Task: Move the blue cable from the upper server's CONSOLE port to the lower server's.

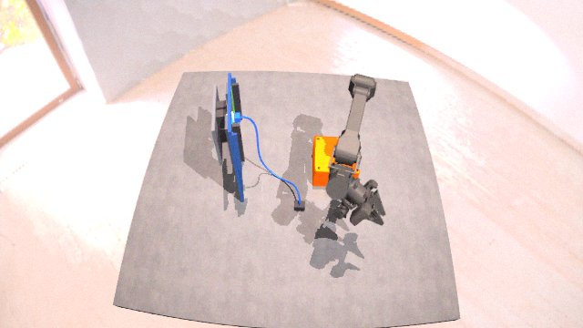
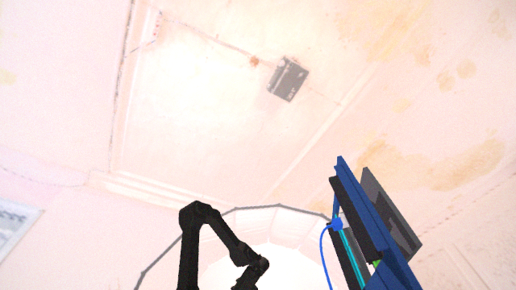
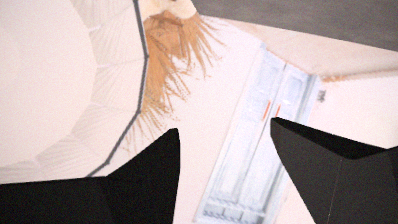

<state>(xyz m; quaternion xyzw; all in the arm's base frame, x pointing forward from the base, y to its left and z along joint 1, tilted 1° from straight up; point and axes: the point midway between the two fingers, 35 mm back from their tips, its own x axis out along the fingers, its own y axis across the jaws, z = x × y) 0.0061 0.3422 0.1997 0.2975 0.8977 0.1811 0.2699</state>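
Rack [image 1: 236,169] [image 2: 368,215] upright at left of the top view, lower right of the exterior. Arm [image 1: 357,114] [image 2: 189,250] folded right of centre, well apart from it. Gripper [image 1: 383,219] [image 3: 224,131] about half open, holding nothing, aimed away. Cable [image 1: 258,146] [image 2: 321,246] curving from the rack, its plug [image 1: 237,117] [image 2: 336,224] apparently seated there, upper left. Best to swing round wide of the cable, square up to the plug, then squeeze tab and body together before pulling straight.

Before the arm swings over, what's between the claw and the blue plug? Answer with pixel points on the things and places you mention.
In the top view, the orange block [image 1: 320,157] and part of the blue cable [image 1: 259,150] [image 2: 321,246] lie between the claw [image 1: 382,218] and the plug [image 1: 237,117] [image 2: 336,224].
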